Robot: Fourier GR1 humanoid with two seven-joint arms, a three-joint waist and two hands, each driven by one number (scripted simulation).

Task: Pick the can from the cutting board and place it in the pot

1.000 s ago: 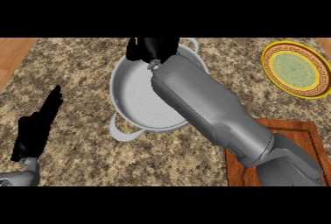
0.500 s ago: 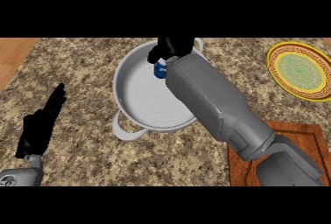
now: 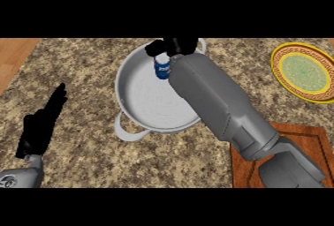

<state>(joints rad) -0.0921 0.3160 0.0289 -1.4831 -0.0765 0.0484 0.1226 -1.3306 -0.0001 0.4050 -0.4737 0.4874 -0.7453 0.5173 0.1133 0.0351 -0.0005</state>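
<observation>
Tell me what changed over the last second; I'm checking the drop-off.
The right robot hand shifted slightly toward the view's right above the far rim of the pot, and the can, hidden a second ago, now shows below it, within the rim's outline. Whether it has been let go cannot be told. The left robot hand, pot, plate and cutting board stayed put.

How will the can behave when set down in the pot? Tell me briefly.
Likely stiff: the can looks undented in the right robot hand. Tall and narrow, it may tip. Tipped, it would probably roll across the smooth floor of the pot.
</observation>
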